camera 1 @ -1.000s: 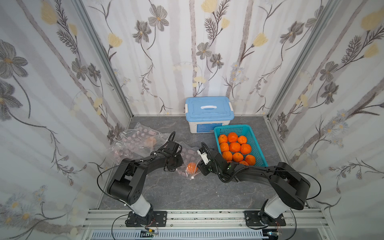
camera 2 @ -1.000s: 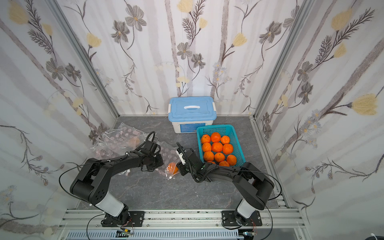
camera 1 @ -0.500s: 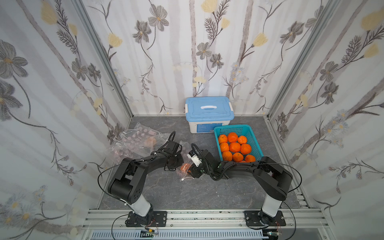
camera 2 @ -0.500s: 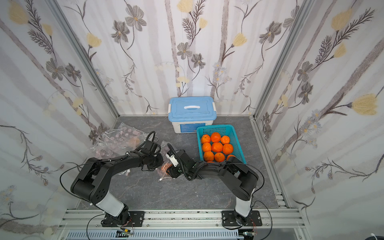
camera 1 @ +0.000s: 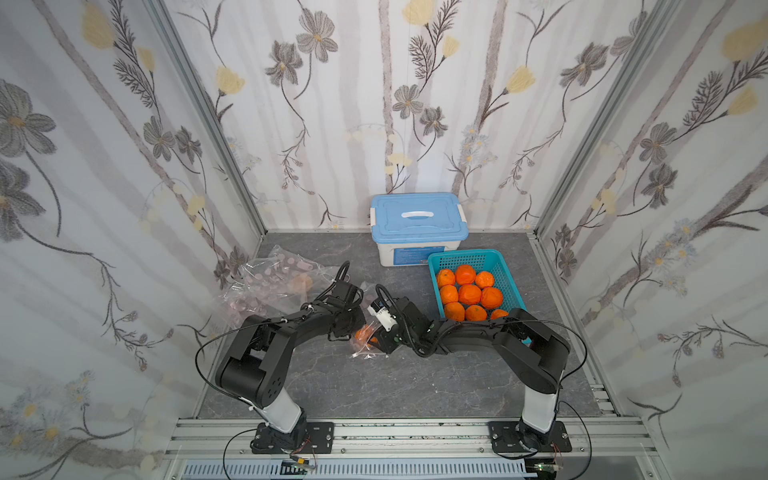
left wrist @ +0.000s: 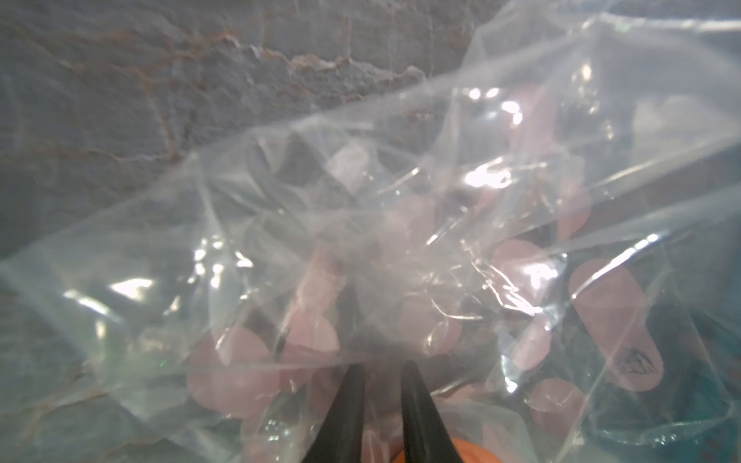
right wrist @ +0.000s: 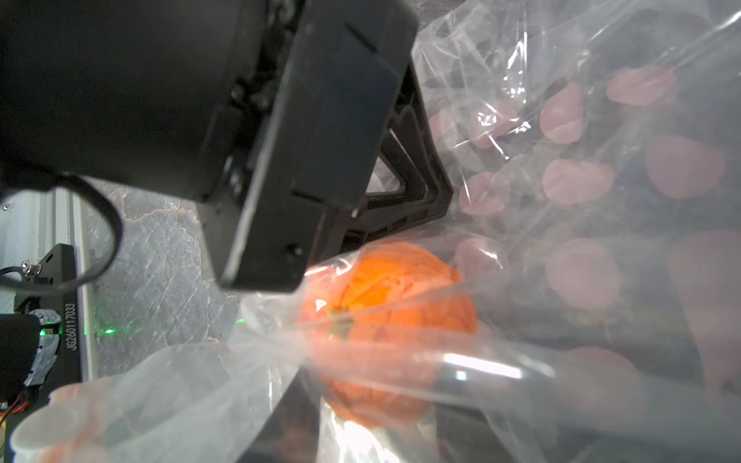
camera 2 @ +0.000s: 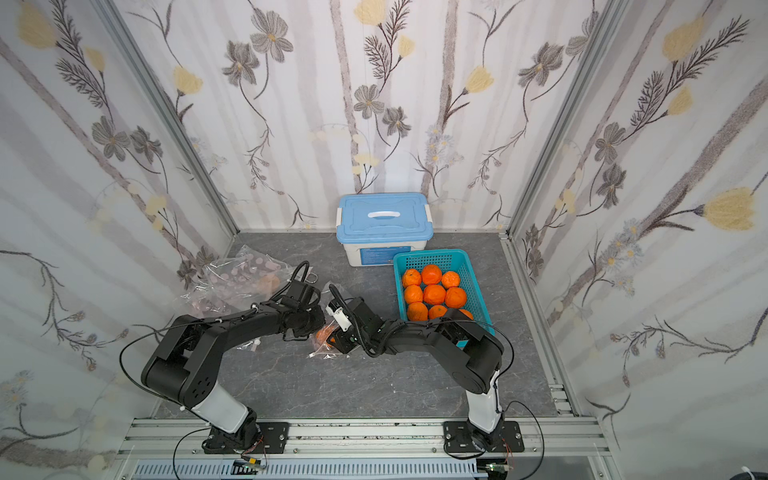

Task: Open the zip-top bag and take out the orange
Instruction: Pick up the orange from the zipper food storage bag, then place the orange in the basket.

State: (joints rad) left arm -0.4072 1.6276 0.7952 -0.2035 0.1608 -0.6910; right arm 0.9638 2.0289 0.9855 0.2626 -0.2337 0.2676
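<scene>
The clear zip-top bag (camera 1: 360,350) with pink spots lies crumpled on the grey tabletop between my two grippers. The orange (right wrist: 385,288) sits inside it, and shows in both top views (camera 1: 364,333) (camera 2: 321,333). My left gripper (left wrist: 381,366) is shut on a fold of the bag film just above the orange (left wrist: 475,453). My right gripper (right wrist: 381,405) faces it from the other side. Its two dark fingers stand against either side of the orange, blurred behind a layer of film. The black body of the left gripper (right wrist: 304,140) fills much of the right wrist view.
A teal basket (camera 1: 469,258) holding several oranges stands behind the right arm. Behind it is a white box with a blue lid (camera 1: 417,216). A heap of more clear spotted bags (camera 1: 272,282) lies at the left wall.
My right gripper has moved left to the bag and the orange, and its jaws widened and then narrowed around it. The left gripper has kept its place and its hold.
</scene>
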